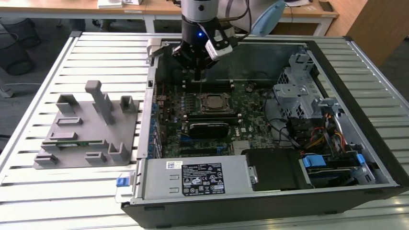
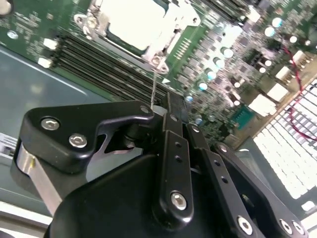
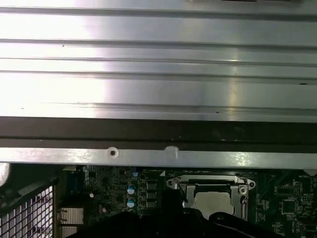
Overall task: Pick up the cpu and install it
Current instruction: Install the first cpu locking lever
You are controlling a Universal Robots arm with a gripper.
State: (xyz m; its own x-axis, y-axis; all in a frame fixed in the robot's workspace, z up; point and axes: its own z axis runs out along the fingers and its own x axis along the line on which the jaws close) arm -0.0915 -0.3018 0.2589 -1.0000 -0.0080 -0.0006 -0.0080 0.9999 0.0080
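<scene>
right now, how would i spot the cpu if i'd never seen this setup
Start at the open black computer case on the slatted metal table, then find the green motherboard on its floor. Near the board's middle, just below the gripper in the exterior view, sits the cpu: a pale silvery square inside a metal socket frame, unlike the long dark slots beside it.

Workshop bench with desks behind

A slatted metal table fills the foreground; wooden desks and black mesh bins stand on grey floor beyond.

Black gripper, silver screws, slim black fingers, blue light
</scene>
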